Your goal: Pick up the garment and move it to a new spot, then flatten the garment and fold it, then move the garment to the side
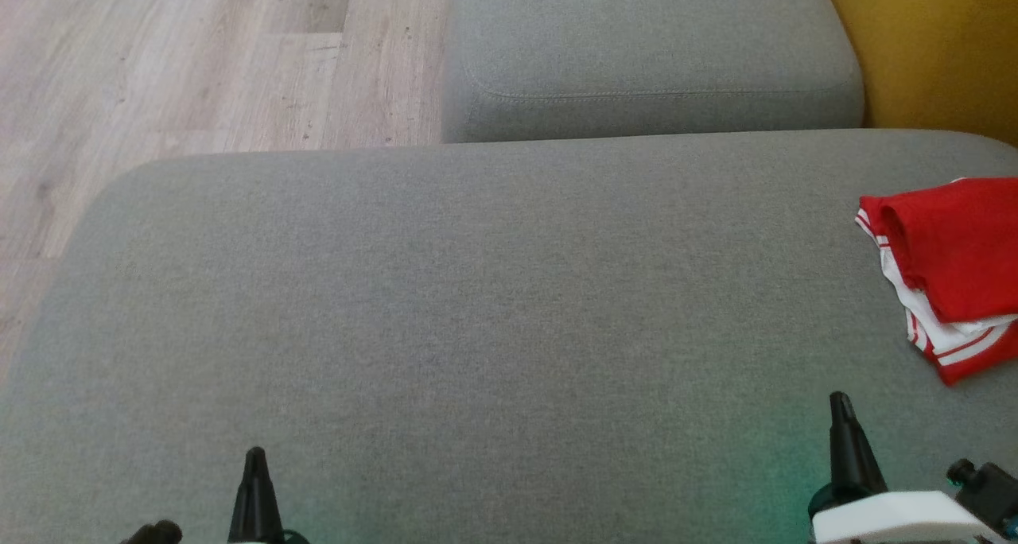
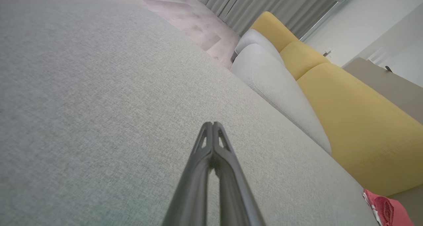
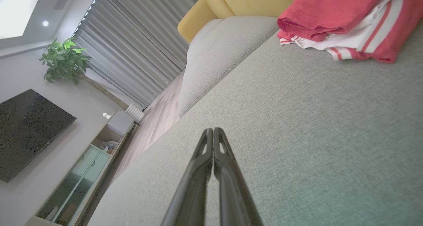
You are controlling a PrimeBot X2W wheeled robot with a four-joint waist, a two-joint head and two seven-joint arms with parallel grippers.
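**Head view.** The red-and-white garment (image 1: 950,266) lies folded at the right end of the grey cushion (image 1: 477,305), partly cut off by the frame edge. The left gripper (image 1: 254,454) and right gripper (image 1: 840,401) sit low, fingers pressed together, holding nothing.

**Left wrist view.** Closed fingers hang over bare fabric. The garment is well apart at the far corner, so a left-arm reach may fall short.

**Right wrist view.** Closed fingers point beside the garment. A pinch may catch only the top layer, or drag the pile off the cushion edge. No brand, label or writing is legible.
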